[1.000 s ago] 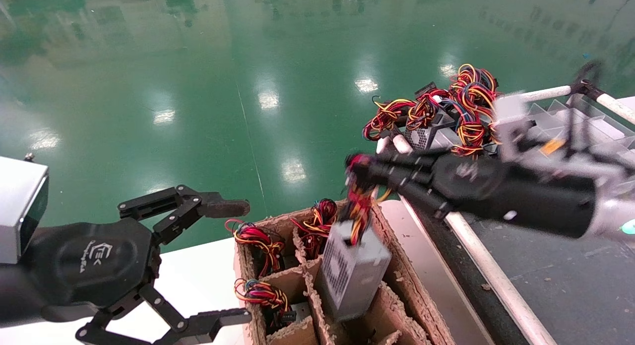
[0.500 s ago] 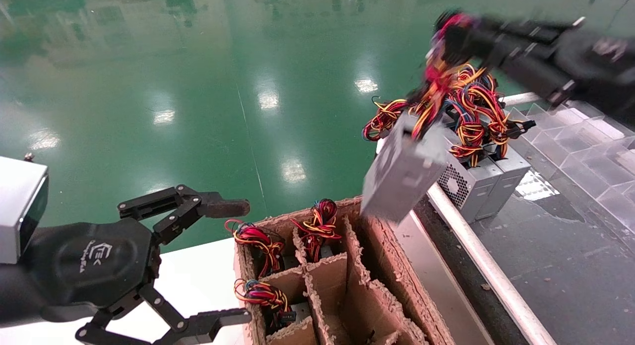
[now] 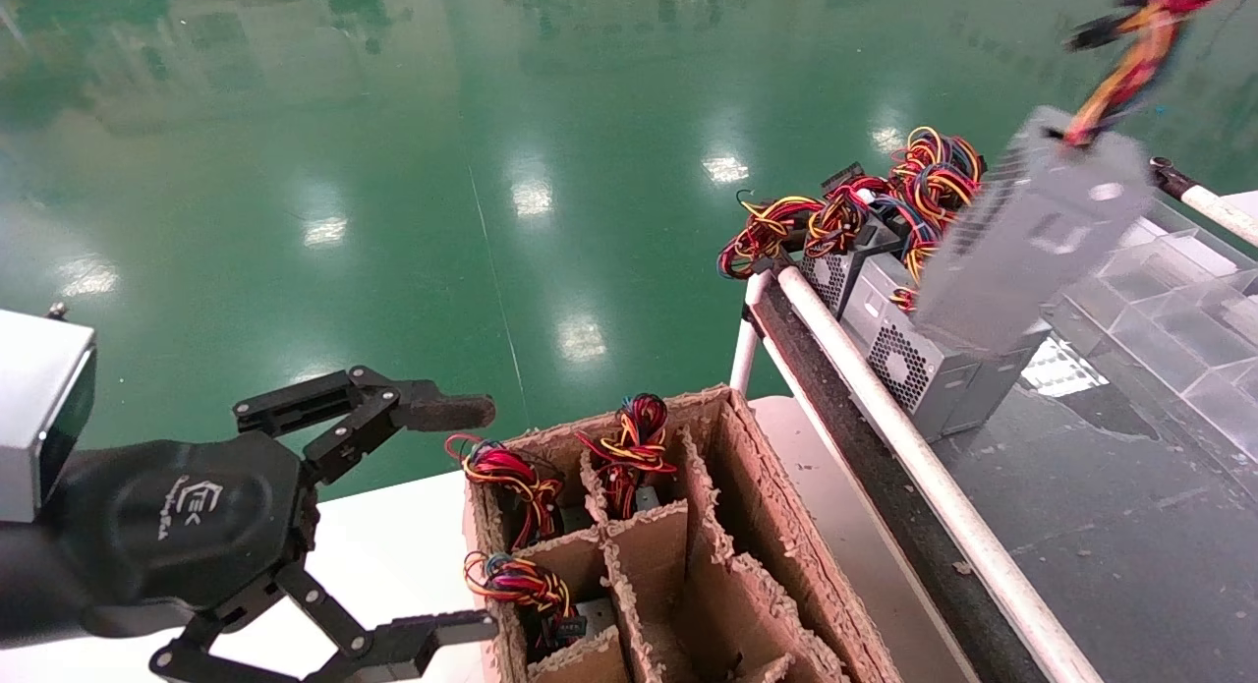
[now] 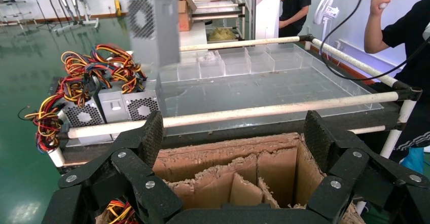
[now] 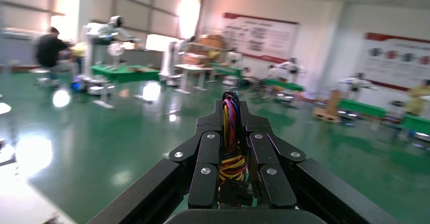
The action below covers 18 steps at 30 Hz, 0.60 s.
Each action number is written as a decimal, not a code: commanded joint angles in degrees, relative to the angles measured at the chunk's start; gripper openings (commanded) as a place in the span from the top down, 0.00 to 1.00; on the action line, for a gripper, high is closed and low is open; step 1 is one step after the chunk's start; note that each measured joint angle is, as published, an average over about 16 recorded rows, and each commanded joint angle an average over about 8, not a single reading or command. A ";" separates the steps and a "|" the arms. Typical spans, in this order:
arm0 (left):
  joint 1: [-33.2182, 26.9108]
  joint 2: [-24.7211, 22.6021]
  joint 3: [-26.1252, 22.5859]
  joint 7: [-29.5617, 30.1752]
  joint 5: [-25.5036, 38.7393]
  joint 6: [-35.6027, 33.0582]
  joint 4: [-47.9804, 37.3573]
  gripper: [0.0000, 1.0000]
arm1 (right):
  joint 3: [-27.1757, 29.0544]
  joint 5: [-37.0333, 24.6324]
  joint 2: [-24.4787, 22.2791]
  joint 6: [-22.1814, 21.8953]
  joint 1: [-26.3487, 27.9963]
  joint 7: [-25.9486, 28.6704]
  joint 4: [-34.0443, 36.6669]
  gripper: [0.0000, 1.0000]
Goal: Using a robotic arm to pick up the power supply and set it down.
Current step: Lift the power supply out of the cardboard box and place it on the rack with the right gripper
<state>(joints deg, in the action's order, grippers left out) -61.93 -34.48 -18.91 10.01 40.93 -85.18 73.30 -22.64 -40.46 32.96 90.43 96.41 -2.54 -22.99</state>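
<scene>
A grey power supply [image 3: 1032, 236] hangs tilted in the air at the upper right, dangling by its coloured wire bundle [image 3: 1120, 74]. It is above the supplies standing on the cart. In the left wrist view the same power supply [image 4: 152, 24] hangs over the cart's far end. My right gripper [image 5: 231, 110] is shut on the wire bundle [image 5: 232, 148], which runs up between its fingers. My left gripper [image 3: 467, 516] stays parked at the lower left, open and empty, beside the cardboard box. The left gripper [image 4: 233, 133] frames that box.
The brown cardboard divider box [image 3: 747, 565] holds power supplies with wire bundles [image 3: 629, 447] in its left cells. Several more supplies [image 3: 914, 369] stand on the black cart behind a white rail [image 3: 924, 467]. A clear divider tray [image 3: 1160, 310] lies beyond. A person [image 4: 405, 41] stands by the cart.
The right gripper lifted the power supply out of the cardboard box by its wires and swung it up and right, over the cart. The left arm has not moved.
</scene>
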 commanded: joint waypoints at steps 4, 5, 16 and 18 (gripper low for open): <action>0.00 0.01 -0.01 -0.01 -0.01 0.01 0.00 0.00 | 0.31 1.16 -4.12 0.25 0.12 -0.78 2.84 1.00; 0.00 0.01 -0.02 -0.01 -0.01 0.01 0.00 0.00 | 0.32 1.32 -5.00 0.24 0.04 -0.98 3.29 1.00; -0.01 0.02 -0.04 -0.02 -0.03 0.02 0.00 0.00 | -1.40 -0.47 -10.86 -0.58 -1.47 -4.82 9.67 1.00; -0.01 0.02 -0.05 -0.02 -0.03 0.02 0.00 0.00 | -1.97 -1.20 -10.76 -0.71 -2.06 -5.72 11.06 1.00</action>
<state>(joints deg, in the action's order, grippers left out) -61.94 -34.46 -18.96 9.98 40.89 -85.16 73.30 -24.64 -41.69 22.95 89.61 94.14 -8.56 -12.06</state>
